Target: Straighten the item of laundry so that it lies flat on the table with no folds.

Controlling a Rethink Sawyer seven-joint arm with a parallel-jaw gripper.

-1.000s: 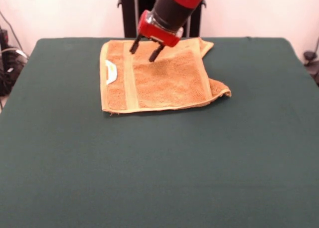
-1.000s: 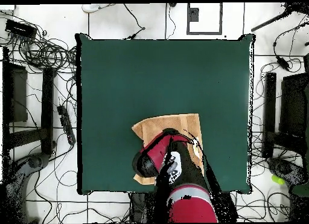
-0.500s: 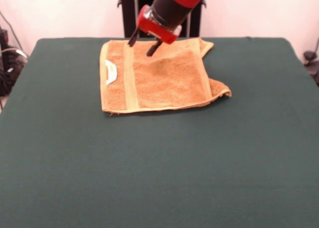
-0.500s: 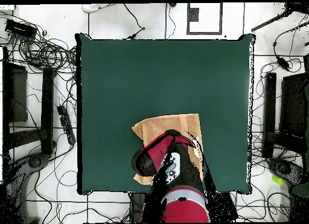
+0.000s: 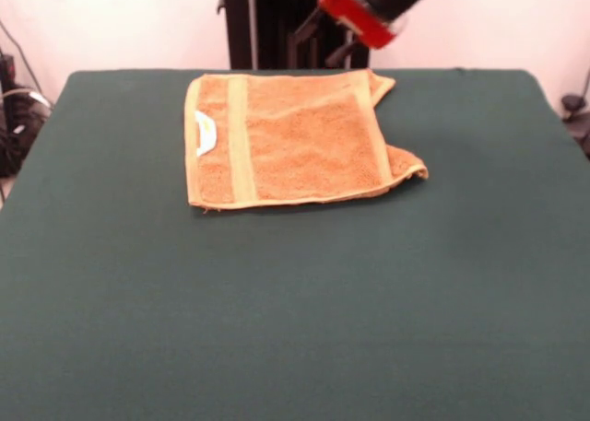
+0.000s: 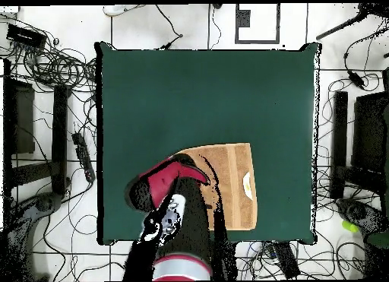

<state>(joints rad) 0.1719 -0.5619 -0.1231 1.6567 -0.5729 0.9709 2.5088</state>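
Note:
The orange-tan towel [image 5: 295, 140] lies on the far half of the green table [image 5: 295, 301]. Its white label [image 5: 205, 133] is near its left edge, and a paler band [image 5: 238, 140] runs beside the label. The towel's right side is folded over, with a corner [image 5: 410, 168] sticking out and a small fold at the far right corner [image 5: 381, 83]. My gripper [image 5: 325, 39] hangs open and empty high above the towel. In the overhead view my arm [image 6: 178, 218] covers the towel's left part [image 6: 232, 184].
The black pedestal [image 5: 267, 20] stands behind the table's far edge. Cables [image 6: 53, 62] and dark stands [image 6: 34, 127] lie on the floor around the table [image 6: 205, 96]. More cables [image 5: 14, 117] sit at the left edge of the front view.
My gripper has lifted off the towel's far edge and swung right in the front view, still above the towel. The towel has not moved.

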